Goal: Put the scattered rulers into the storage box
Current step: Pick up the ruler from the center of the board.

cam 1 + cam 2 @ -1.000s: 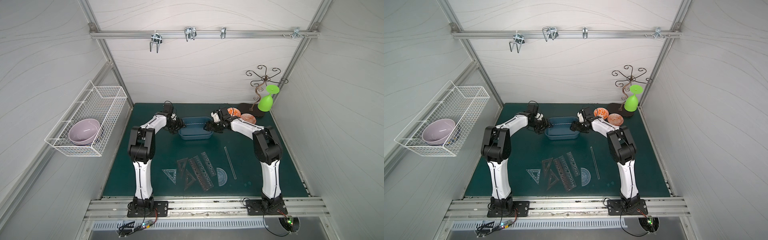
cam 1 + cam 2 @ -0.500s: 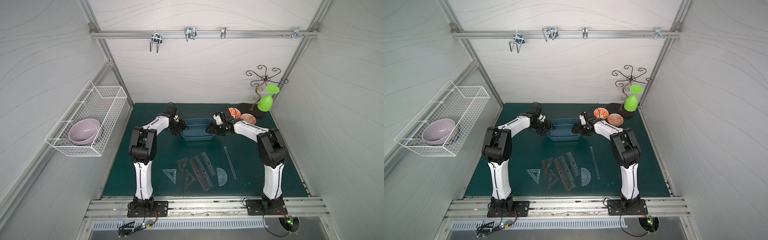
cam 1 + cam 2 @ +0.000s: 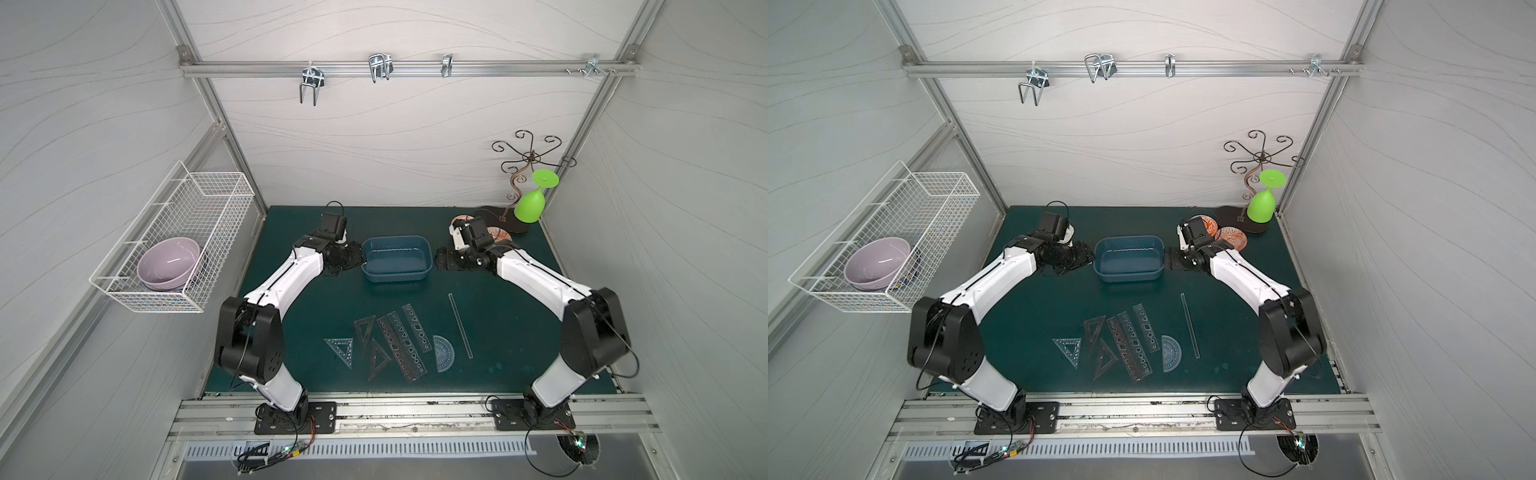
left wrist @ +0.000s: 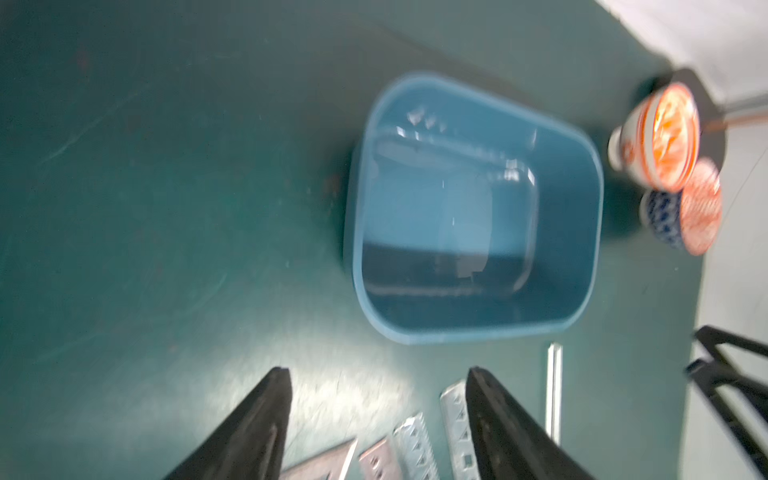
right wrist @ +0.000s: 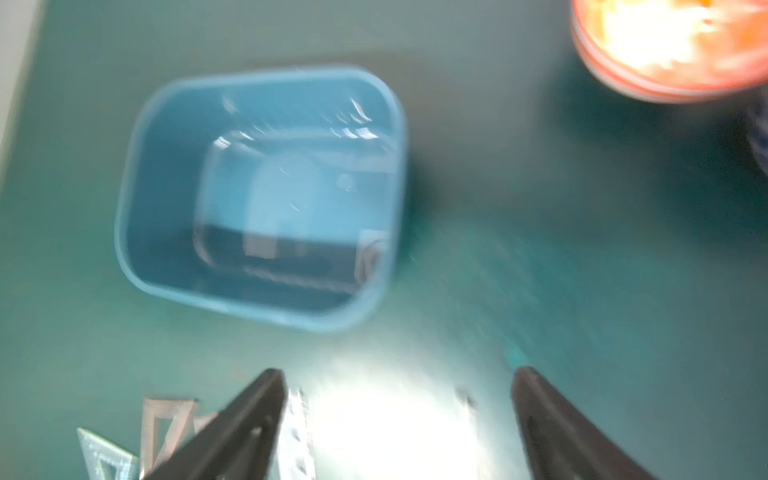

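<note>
L gripper (image 3: 353, 261) and R gripper (image 3: 441, 261) were both released, jaws apart w/ nothing btwn them. The storage box (image 3: 395, 277) sat btwn the two grippers, one short end near each. Neither gripper touched the box, though the wrist views were blurred. The rulers (image 3: 395, 345) lay flat on the dark green surface (image 3: 299, 320), well behind both grippers toward the arm bases, all outside the box. Patterned bowls (image 4: 660, 137) stood near the R gripper, by a metal stand (image 3: 513, 226) w/ a green glass (image 3: 530, 204). White panel walls enclosed the cell. A wire basket (image 3: 216, 208) w/ a purple bowl (image 3: 168, 264) hung on the wall beyond the L gripper, and a rail (image 3: 498, 67) w/ hooks ran overhead.
</note>
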Action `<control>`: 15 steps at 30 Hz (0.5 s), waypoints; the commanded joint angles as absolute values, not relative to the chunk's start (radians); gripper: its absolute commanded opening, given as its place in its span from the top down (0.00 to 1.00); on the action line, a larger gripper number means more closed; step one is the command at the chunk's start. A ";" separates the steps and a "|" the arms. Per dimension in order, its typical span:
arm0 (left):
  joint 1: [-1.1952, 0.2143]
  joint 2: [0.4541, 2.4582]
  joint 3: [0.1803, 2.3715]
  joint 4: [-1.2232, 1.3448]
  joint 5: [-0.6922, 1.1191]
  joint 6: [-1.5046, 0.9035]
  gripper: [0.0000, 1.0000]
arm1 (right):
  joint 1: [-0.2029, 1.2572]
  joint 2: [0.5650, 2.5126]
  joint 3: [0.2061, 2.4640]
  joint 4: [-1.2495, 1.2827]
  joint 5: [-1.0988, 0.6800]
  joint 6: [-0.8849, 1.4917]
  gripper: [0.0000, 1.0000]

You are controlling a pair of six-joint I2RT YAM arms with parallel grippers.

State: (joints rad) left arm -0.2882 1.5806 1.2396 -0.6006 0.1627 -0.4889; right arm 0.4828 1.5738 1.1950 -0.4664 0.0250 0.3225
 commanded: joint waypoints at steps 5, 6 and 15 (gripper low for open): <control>-0.380 1.487 1.119 -0.708 0.151 -0.393 0.35 | 0.501 1.401 0.919 -0.555 0.092 0.388 0.35; -0.383 1.476 1.111 -0.719 0.163 -0.378 0.35 | 0.516 1.405 0.899 -0.549 0.083 0.402 0.37; -0.388 1.473 1.091 -0.757 0.202 -0.331 0.36 | 0.576 1.528 0.863 -0.546 0.063 0.417 0.48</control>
State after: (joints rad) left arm -0.3828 1.4750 1.0786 -0.7403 0.1757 -0.3653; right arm 0.5640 1.5219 0.8734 -0.5423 0.0803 0.3973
